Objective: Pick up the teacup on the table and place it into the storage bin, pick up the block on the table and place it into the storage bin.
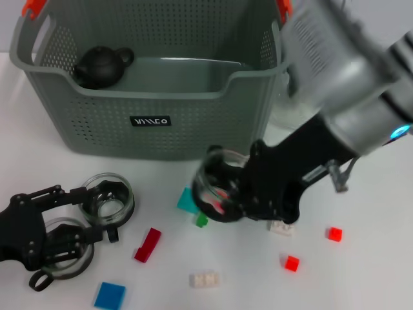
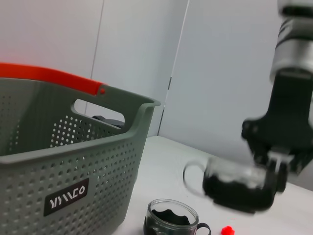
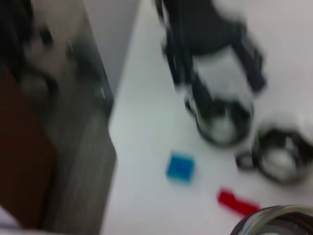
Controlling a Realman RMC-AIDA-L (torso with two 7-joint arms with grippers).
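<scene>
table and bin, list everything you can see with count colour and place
storage bin: one, grey-green, back of the table
teapot: one, black, inside the bin at its left end
glass teacups: three; one on the table front left, one at the left gripper, one held off the table in the right gripper
blocks: dark red, blue, teal, green, two white, two red, scattered in front of the bin
left gripper: black, front left
right gripper: black, centre, holding a teacup
</scene>
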